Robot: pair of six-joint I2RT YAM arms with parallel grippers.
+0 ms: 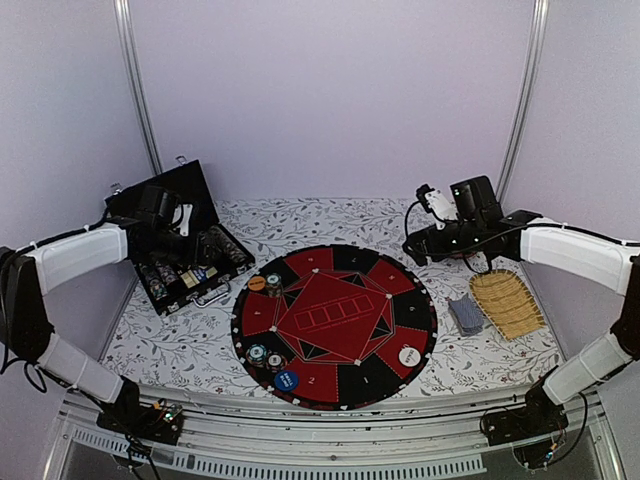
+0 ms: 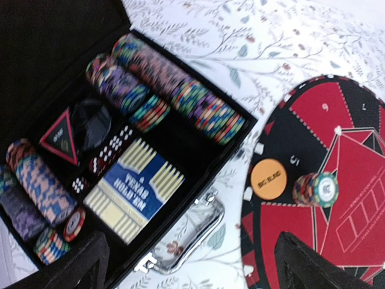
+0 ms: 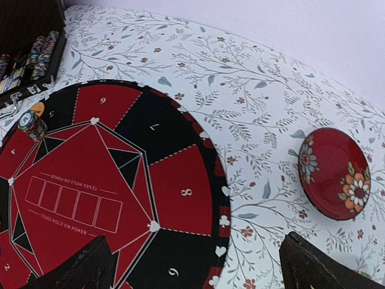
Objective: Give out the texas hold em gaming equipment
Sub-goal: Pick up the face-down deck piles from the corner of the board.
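Spread wide and empty, the left gripper (image 2: 198,272) hangs above rows of striped poker chips (image 2: 180,96) in the black case (image 2: 54,54) at far left, the right gripper (image 3: 201,272) at far right, with a green-edged chip stack (image 2: 316,188) near an orange button disc (image 2: 267,179) on the round board's (image 1: 330,320) left side.
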